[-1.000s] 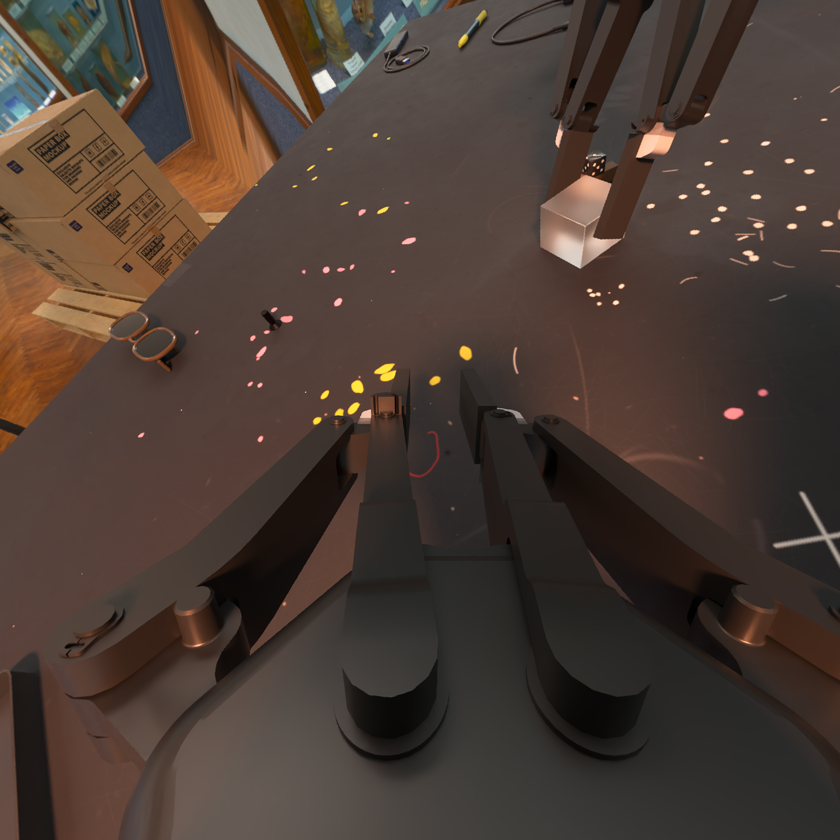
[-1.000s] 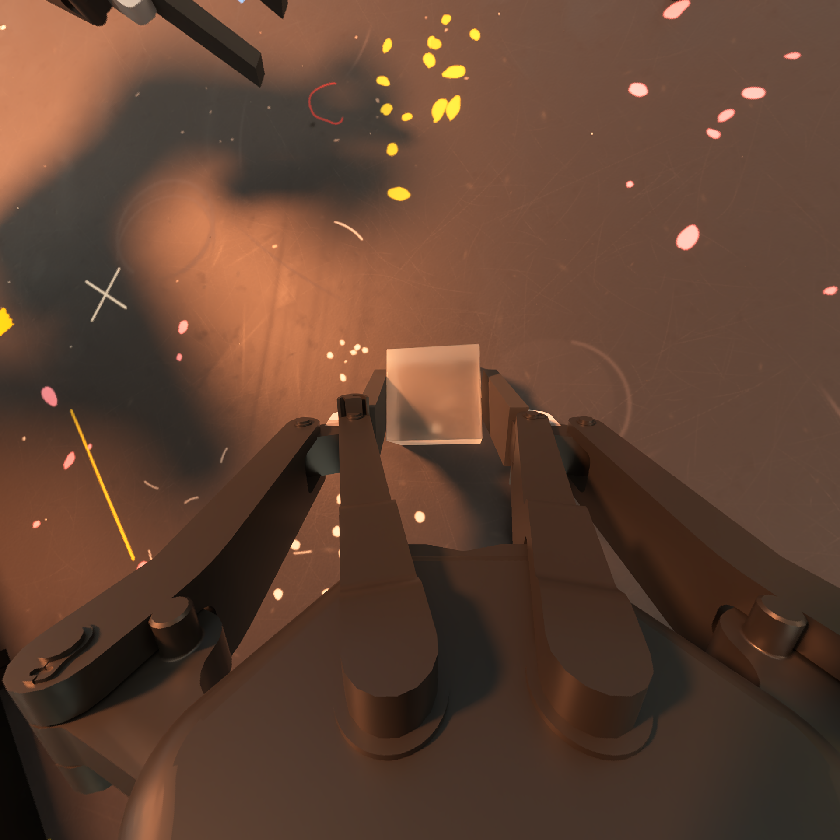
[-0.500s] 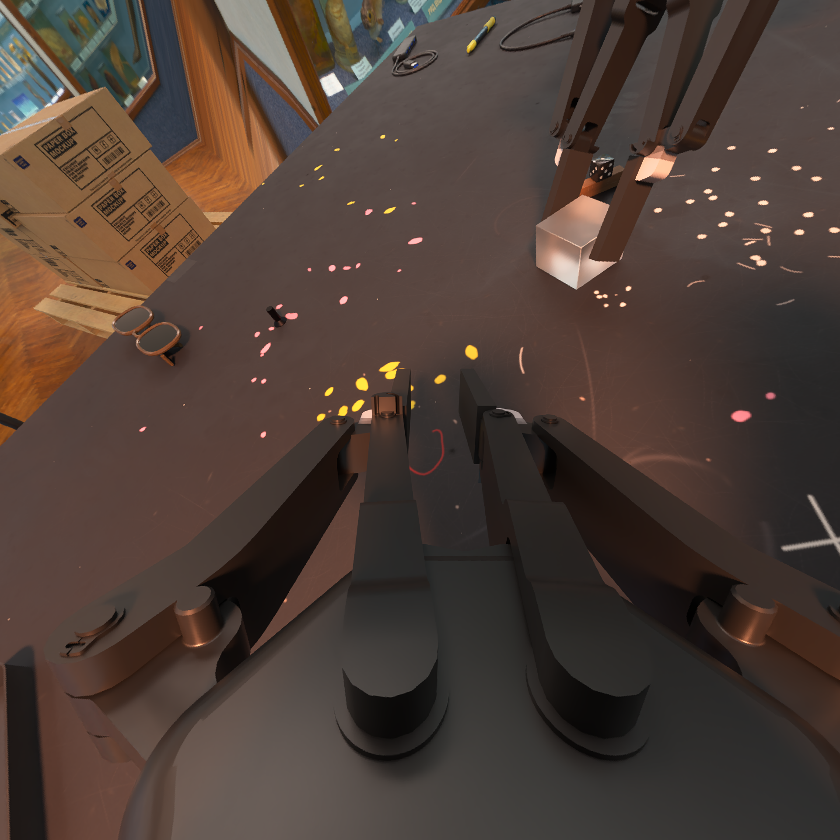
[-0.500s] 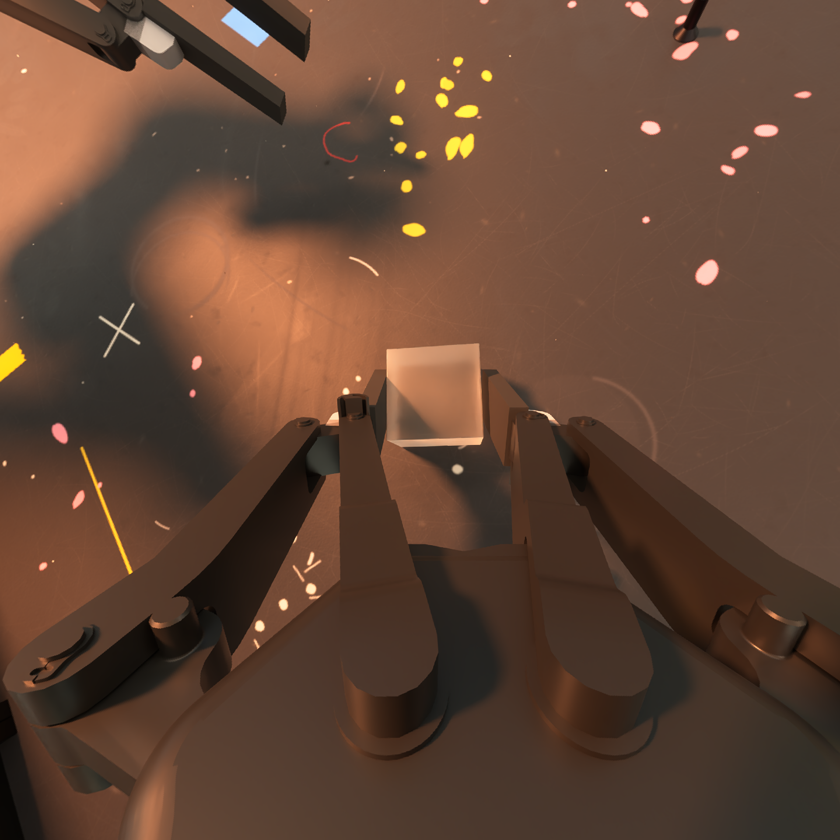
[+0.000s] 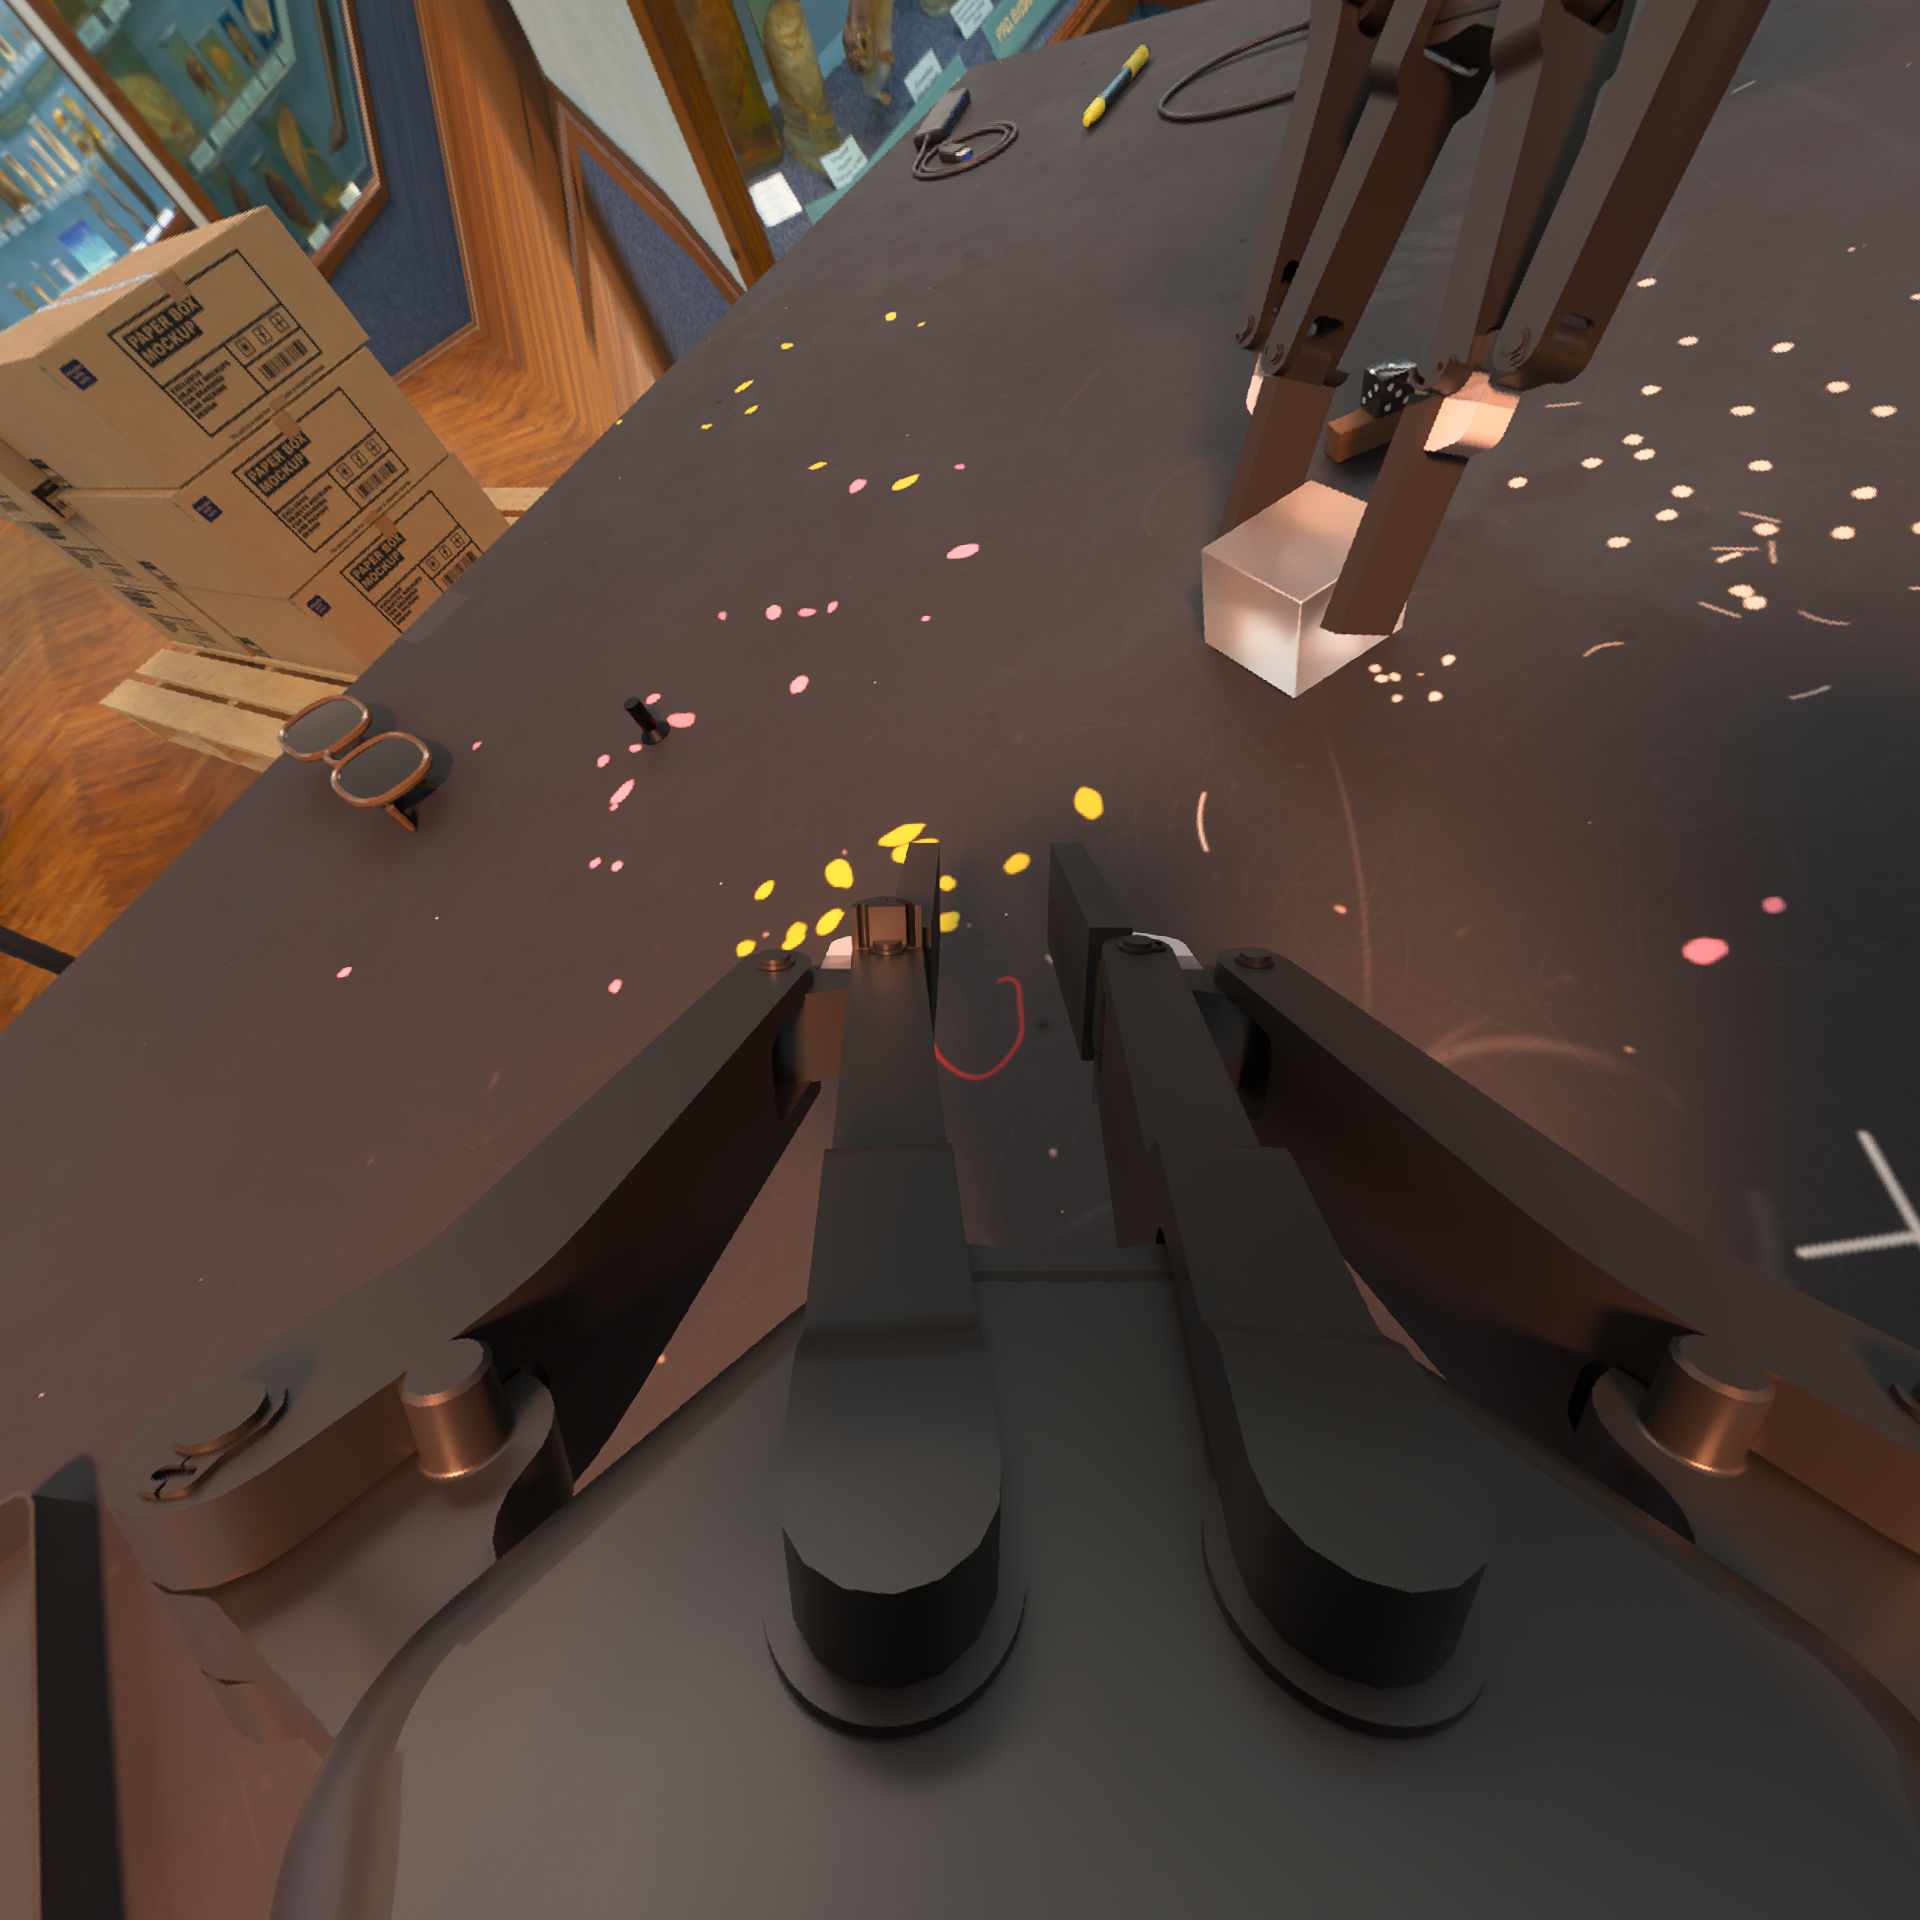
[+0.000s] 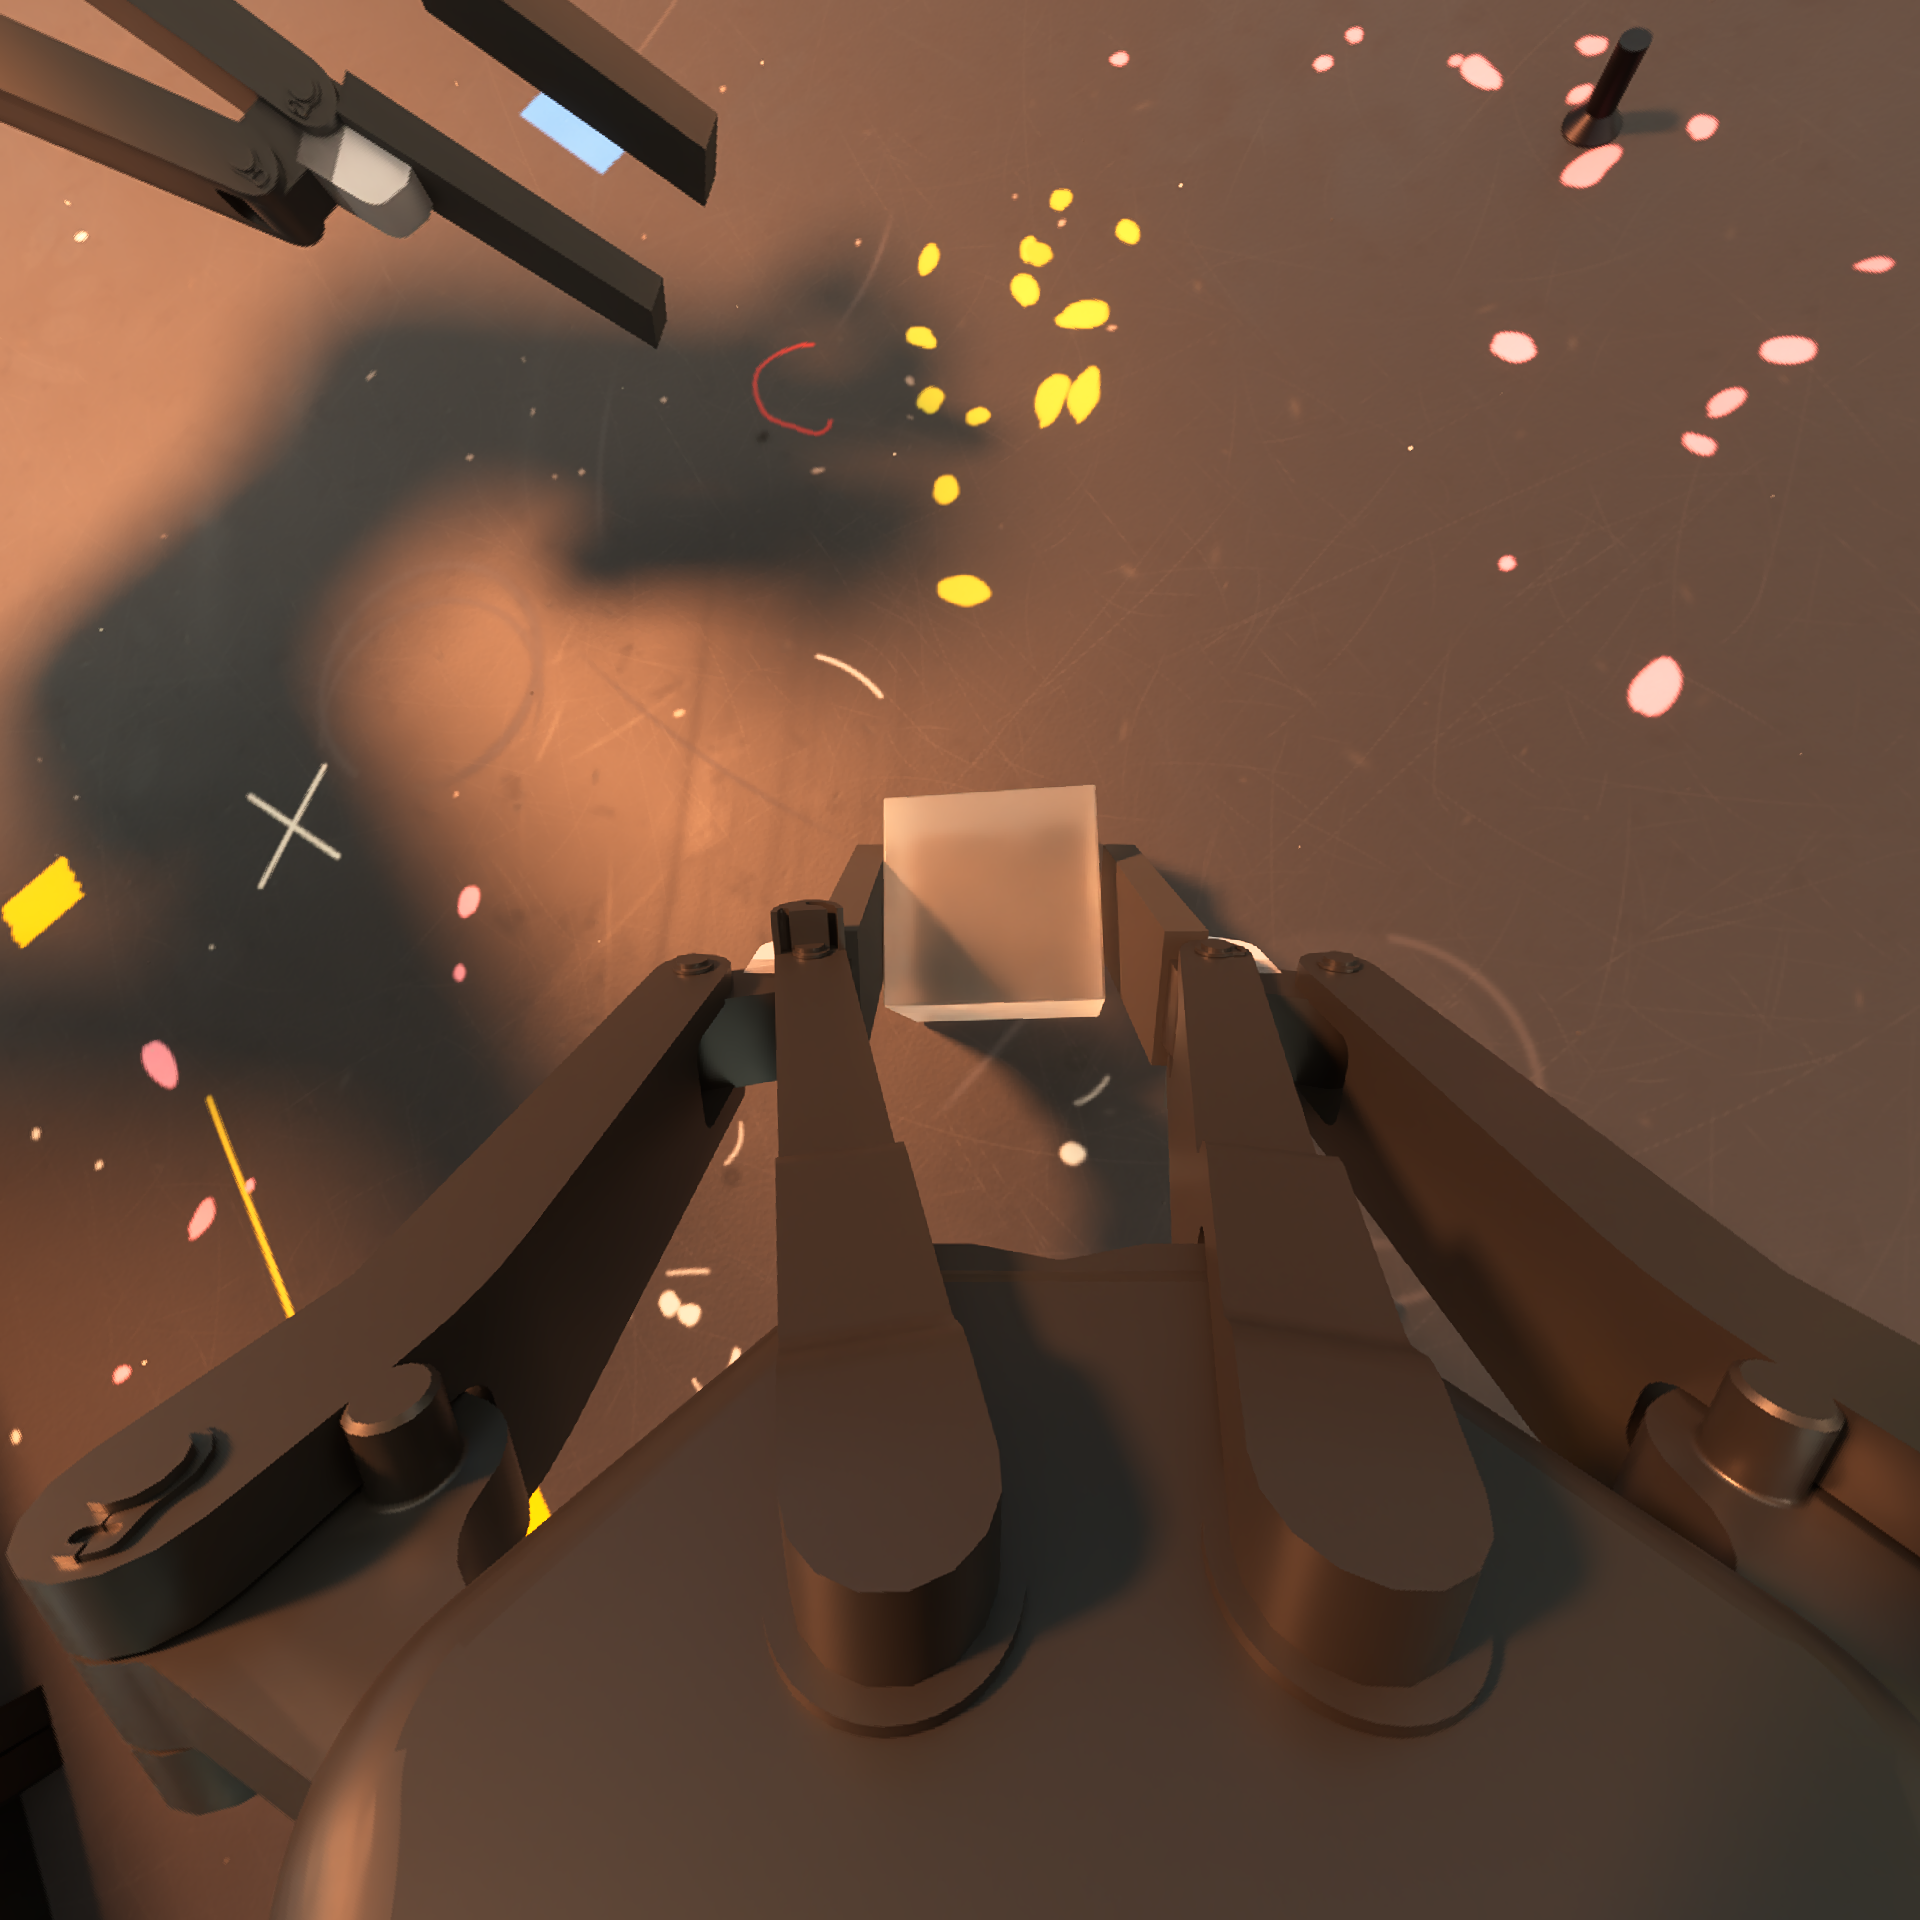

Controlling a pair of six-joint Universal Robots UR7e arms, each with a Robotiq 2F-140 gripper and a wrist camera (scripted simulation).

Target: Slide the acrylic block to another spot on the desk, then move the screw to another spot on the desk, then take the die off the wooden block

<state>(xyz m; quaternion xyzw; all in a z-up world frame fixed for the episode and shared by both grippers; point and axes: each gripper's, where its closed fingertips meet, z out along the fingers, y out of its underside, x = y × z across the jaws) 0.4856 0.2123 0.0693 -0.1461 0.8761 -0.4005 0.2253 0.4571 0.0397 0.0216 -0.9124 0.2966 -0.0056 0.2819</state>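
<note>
The clear acrylic block (image 6: 987, 904) stands on the dark desk (image 6: 1351, 727) between the fingers of my right gripper (image 6: 997, 873), which is shut on it. The left wrist view shows the block (image 5: 1262, 603) held by the right gripper (image 5: 1309, 582) at the far right. Behind it a black die (image 5: 1387, 387) sits on a small wooden block (image 5: 1351, 434). The black screw (image 5: 644, 719) stands head-down at the left, apart from both grippers; it also shows in the right wrist view (image 6: 1605, 88). My left gripper (image 5: 992, 883) is slightly open and empty above the desk.
Brown glasses (image 5: 353, 748) lie near the desk's left edge. A yellow pen (image 5: 1115, 85) and cables (image 5: 961, 145) lie at the far end. Stacked cardboard boxes (image 5: 208, 416) stand on the floor beyond the edge. The left gripper (image 6: 681, 239) hangs at the upper left of the right wrist view.
My right gripper has slid the acrylic block across the desk toward the left gripper and the screw. The screw has come into the right wrist view. The left gripper has barely moved.
</note>
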